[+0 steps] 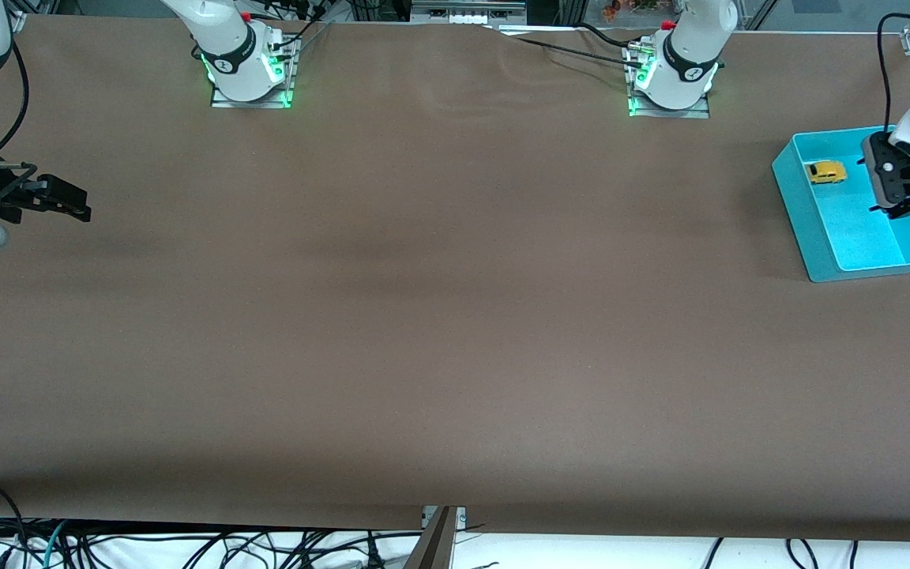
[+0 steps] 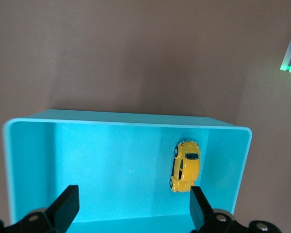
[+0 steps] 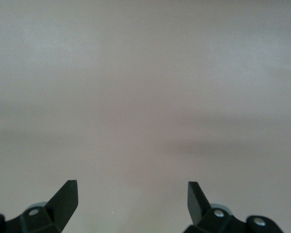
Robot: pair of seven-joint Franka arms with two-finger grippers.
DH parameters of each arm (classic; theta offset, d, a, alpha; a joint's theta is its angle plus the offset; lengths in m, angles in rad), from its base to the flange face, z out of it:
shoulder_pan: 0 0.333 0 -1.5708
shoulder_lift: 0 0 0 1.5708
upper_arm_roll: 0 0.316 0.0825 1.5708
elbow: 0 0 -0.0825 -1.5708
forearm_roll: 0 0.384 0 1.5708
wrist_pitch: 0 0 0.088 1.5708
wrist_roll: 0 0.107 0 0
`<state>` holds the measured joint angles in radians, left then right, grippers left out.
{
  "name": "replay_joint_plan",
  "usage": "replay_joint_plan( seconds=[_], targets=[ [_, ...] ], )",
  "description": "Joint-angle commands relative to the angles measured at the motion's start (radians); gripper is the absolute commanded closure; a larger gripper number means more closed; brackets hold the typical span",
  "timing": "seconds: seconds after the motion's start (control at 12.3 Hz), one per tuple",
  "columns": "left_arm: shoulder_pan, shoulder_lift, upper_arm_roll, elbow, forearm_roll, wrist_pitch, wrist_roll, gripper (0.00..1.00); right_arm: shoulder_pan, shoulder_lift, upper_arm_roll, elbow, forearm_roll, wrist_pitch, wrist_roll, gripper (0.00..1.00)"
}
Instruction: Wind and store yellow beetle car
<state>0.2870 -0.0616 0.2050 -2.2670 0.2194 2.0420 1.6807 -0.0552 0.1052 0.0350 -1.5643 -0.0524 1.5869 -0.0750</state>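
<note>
The yellow beetle car [image 1: 826,172] lies on the floor of a turquoise bin [image 1: 791,182] at the left arm's end of the table, close to the bin's end wall that is farther from the front camera. It also shows in the left wrist view [image 2: 185,166], beside the bin's wall [image 2: 233,165]. My left gripper [image 1: 901,207] hangs over the bin, open and empty, apart from the car; in the left wrist view [image 2: 134,206] the car sits next to one fingertip [image 2: 198,204]. My right gripper [image 1: 68,207] waits open and empty over the right arm's end of the table [image 3: 132,199].
The brown table cover [image 1: 439,316] stretches bare between the two arms. Both arm bases [image 1: 248,71] stand along the table's edge farthest from the front camera. Cables hang below the table's front edge.
</note>
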Motion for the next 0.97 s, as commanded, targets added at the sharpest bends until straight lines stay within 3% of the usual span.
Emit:
replay_joint_plan(
  seconds=[0.0,0.32,0.57,0.89],
  targets=[
    [-0.050,0.005,-0.003,0.137,-0.048,-0.140,-0.180,0.00,-0.005,0.001,0.006,0.017,-0.006,-0.013,0.006,0.00],
    [-0.150,-0.052,-0.013,0.204,-0.144,-0.149,-0.460,0.00,-0.005,0.001,0.006,0.018,-0.006,-0.013,0.006,0.00],
    [-0.178,-0.107,-0.122,0.263,-0.147,-0.262,-0.784,0.00,-0.005,0.001,0.006,0.018,-0.006,-0.013,0.006,0.00],
    [-0.247,-0.092,-0.169,0.359,-0.146,-0.299,-1.150,0.00,-0.006,0.001,0.005,0.018,-0.004,-0.013,0.004,0.00]
  ],
)
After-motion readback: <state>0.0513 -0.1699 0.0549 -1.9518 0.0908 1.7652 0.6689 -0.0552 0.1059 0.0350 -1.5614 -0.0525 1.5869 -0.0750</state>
